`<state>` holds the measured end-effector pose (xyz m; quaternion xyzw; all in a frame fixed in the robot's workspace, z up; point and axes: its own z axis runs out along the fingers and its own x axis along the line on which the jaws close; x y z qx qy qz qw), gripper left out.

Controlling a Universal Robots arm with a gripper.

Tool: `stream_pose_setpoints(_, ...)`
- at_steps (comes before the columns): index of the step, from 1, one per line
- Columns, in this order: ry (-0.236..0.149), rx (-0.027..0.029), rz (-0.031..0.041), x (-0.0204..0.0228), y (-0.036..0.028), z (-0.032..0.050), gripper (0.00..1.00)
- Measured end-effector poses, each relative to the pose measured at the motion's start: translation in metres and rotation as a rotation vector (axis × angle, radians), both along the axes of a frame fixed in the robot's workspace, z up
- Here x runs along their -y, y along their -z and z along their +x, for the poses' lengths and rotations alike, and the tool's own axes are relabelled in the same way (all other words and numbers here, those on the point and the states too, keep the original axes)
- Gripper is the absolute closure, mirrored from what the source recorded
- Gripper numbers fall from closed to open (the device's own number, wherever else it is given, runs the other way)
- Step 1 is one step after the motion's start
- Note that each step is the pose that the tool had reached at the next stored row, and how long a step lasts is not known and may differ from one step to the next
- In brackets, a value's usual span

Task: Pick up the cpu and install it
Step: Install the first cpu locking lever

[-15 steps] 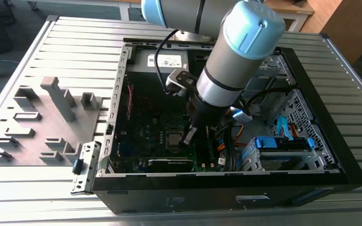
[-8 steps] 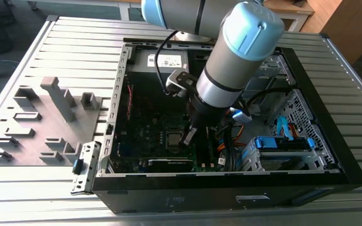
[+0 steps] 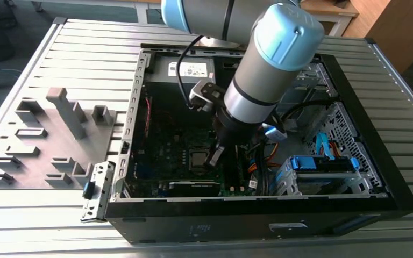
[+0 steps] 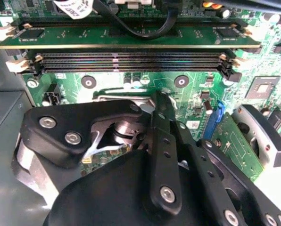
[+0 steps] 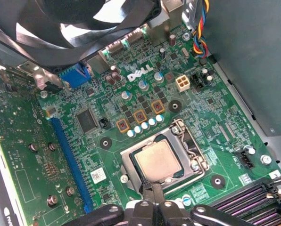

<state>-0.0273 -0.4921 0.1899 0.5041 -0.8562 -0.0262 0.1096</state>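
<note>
Fingers (image 5: 147, 190), black and slender, are observed drawn together to a narrow tip in the first wrist view, with nothing seen held between them; they are judged closed and empty. Their tip is placed low over the green motherboard (image 5: 216, 136), at the edge of the silver metal socket frame (image 5: 129, 165). Whether contact is made with the frame cannot be determined. The small square cpu (image 5: 157, 160), with its pale silvery-grey flat top, is found lying flat inside that frame, level, its edges parallel to the frame's sides. It is located just beyond the fingertips, on the side towards the black cooling fan (image 5: 84, 19) and away from the dark memory slots (image 5: 253, 200). Being square, it presents no long axis; only its edge alignment with the frame is to be noted. Its top is seen plain, with a soft reflection. On this evidence the chip is judged already set in its socket rather than carried. In the exterior view the single arm is recorded reaching down into the open black computer case (image 3: 163, 223), which is laid on its side on the slatted grey tabletop (image 3: 70, 48). A long green memory stick (image 4: 131, 40) is noted seated in its slot in the second wrist view.
</note>
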Motion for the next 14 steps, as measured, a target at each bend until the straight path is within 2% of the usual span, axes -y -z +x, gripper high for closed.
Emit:
stream_pose_setpoints(7, 0.000, -0.0001, -0.0005, 0.0015, 0.0028, 0.0004, 0.89)
stream_pose_setpoints(14, 0.000, -0.0003, -0.0002, 0.0015, 0.0031, 0.0010, 0.89)
